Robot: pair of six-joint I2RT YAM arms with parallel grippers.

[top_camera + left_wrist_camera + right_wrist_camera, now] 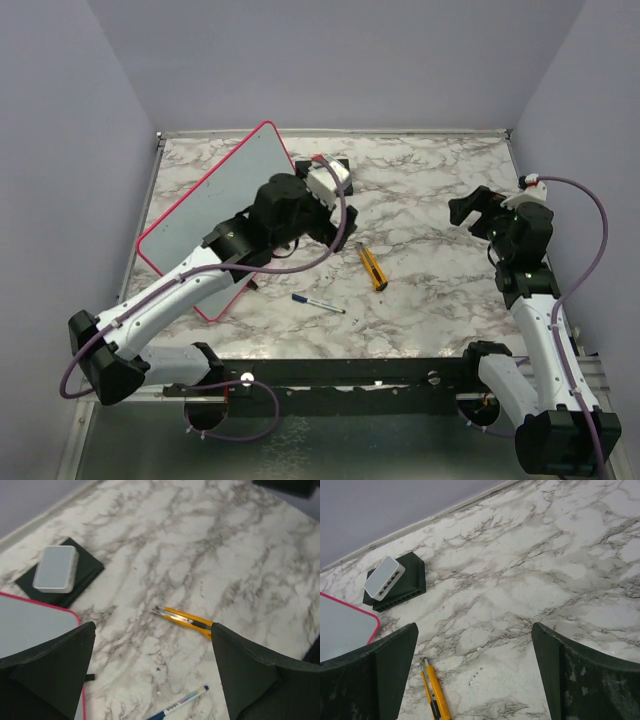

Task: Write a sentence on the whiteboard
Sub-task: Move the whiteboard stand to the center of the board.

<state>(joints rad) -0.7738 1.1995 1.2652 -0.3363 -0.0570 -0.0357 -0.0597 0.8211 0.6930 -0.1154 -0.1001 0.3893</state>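
Our left gripper (154,627) hangs wide open and empty by the right edge of the whiteboard (212,198). Our right gripper (475,630) is just as wide open, holding nothing, raised at the right. The whiteboard lies askew on the left of the table (430,175), partly under the left arm. A pen (318,303) and a knife (373,266) lie between the arms. A grey block (56,568) on a tray (86,576) sits by the board's far corner.

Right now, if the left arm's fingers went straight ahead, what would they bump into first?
Probably the far right part of the marble table or the wall behind it, well past the yellow box cutter. The open left fingers point nearly level, though depth is hard to judge.
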